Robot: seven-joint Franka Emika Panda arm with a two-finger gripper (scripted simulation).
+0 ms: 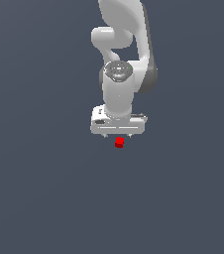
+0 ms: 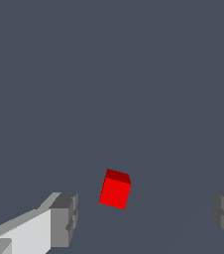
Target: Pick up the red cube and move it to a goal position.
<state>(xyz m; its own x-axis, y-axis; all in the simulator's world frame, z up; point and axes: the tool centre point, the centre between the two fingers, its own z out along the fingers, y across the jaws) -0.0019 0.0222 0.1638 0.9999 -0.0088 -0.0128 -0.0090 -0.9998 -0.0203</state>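
The red cube [image 1: 119, 143] is a tiny bright red block on the dark grey surface, seen just below the white gripper [image 1: 118, 136] in the exterior view. The arm points straight down over it. In the wrist view the red cube [image 2: 115, 189] lies between the two grey fingertips [image 2: 64, 218], nearer to one of them and touching neither. The gripper [image 2: 146, 217] is open wide and holds nothing. How high the fingertips stand above the cube cannot be told.
Only the plain dark grey floor [image 1: 39, 198] surrounds the arm in both views. No goal marker, other objects or edges show.
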